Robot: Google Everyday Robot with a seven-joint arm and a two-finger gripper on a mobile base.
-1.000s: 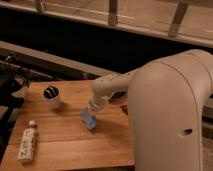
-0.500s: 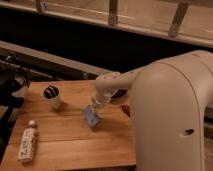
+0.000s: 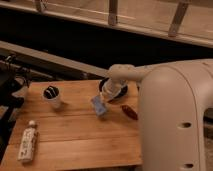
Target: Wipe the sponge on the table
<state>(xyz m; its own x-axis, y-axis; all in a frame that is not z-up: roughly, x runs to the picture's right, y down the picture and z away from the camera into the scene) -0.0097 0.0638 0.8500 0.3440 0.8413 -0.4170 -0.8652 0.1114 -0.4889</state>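
The light-blue sponge is tilted on edge over the middle of the wooden table, its lower corner at or near the planks. My gripper reaches in from the right at the end of the white arm and is shut on the sponge's upper part. The arm's big white shell fills the right side of the view and hides that end of the table.
A white cup with dark contents stands at the left rear of the table. A white labelled bottle lies near the front left corner. A small reddish-brown object lies right of the sponge. A dark round dish sits behind the gripper.
The gripper and the sponge have shifted a little to the right and toward the far side of the table. The cup, bottle and reddish object have stayed put.
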